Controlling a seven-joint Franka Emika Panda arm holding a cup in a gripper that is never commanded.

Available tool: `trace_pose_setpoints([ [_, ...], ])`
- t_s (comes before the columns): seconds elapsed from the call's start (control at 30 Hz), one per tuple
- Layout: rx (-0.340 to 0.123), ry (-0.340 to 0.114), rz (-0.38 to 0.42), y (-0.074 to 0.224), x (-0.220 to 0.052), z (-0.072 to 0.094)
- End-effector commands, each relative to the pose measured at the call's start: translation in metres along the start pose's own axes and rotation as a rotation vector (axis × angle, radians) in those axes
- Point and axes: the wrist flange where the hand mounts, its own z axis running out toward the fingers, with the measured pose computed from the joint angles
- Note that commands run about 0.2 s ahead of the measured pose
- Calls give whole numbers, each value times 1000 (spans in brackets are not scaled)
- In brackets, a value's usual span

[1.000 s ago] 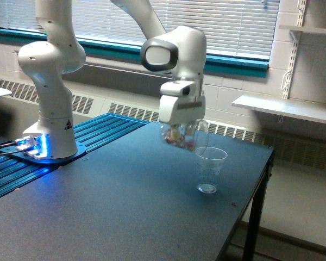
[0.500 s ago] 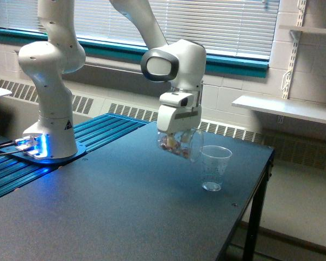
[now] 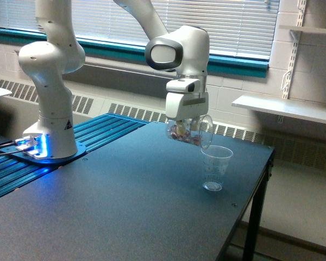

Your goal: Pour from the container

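Note:
My gripper [image 3: 186, 124] is shut on the container [image 3: 191, 132], a clear plastic cup lying tilted on its side with its wide rim facing the exterior view's right. Small pinkish and pale bits sit inside it near its base. Its rim hangs just above and to the left of a second clear cup [image 3: 215, 167] with faint lines round its side. That cup stands upright on the dark table [image 3: 125, 206] and looks empty.
The arm's white base [image 3: 49, 136] stands on blue ribbed rails [image 3: 98, 130] at the exterior view's left. The table's right edge [image 3: 261, 179] runs close to the standing cup. A white shelf [image 3: 282, 109] is fixed to the wall behind.
The gripper and the tilted container moved only slightly, keeping the rim near the edge of the standing cup. The standing cup shifted slightly to the right.

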Motion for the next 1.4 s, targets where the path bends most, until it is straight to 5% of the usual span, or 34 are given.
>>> trace_pose_setpoints([
  [0.03, 1, -14, 17, -3, 10, -4],
  [0.67, 73, -118, 75, -44, 17, -57],
  [1.07, 20, -166, 23, -52, -32, -30],
  [1.4, -2, -215, 41, -50, -41, -17],
])
